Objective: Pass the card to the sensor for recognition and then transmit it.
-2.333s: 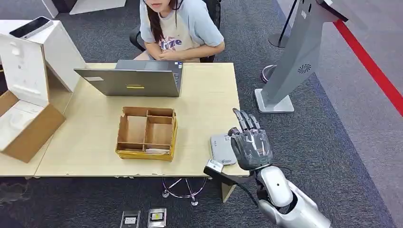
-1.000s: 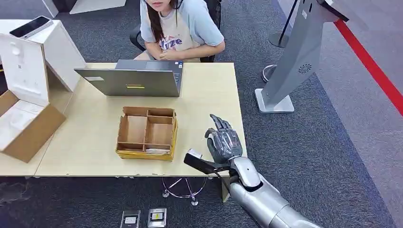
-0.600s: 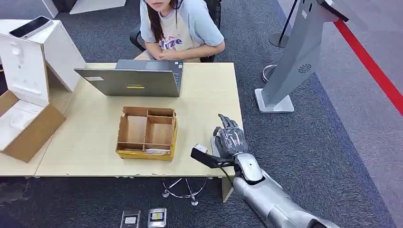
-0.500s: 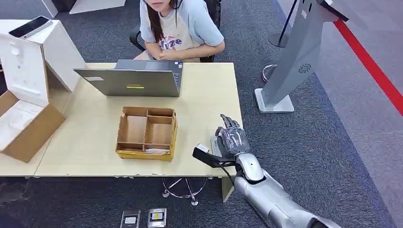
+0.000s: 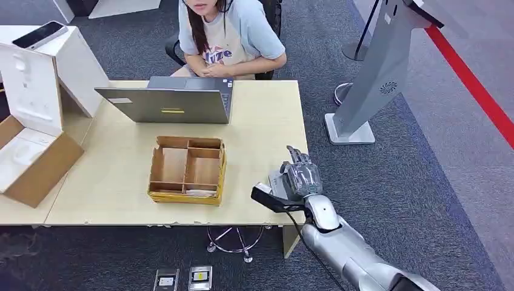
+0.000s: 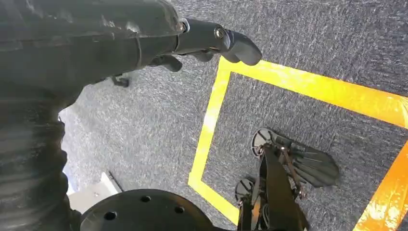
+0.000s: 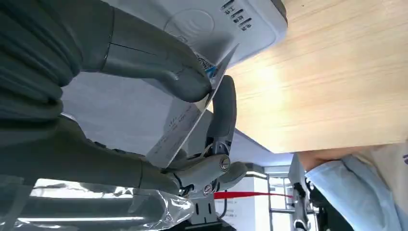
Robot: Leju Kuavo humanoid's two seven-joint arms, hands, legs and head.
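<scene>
My right hand [image 5: 299, 177] hangs over the table's front right corner, just above the grey-white card sensor [image 5: 274, 179], most of which it hides. Up close in the right wrist view, the thumb and a finger pinch a white printed card [image 7: 188, 119]. The card stands tilted, with its upper edge close to the sensor [image 7: 211, 21]; whether they touch I cannot tell. My left hand [image 6: 144, 43] hangs down over the dark carpet with nothing in it.
A person [image 5: 230, 36] sits behind the wooden table [image 5: 267, 121] at a grey laptop [image 5: 170, 100]. A divided cardboard box [image 5: 188, 170] stands mid-table. White boxes [image 5: 36, 91] are at the left, and a grey kiosk stand [image 5: 376, 66] is on the floor to the right.
Over the last second my right hand has moved down at the table's front edge, coming over the sensor. The card stays pinched in it.
</scene>
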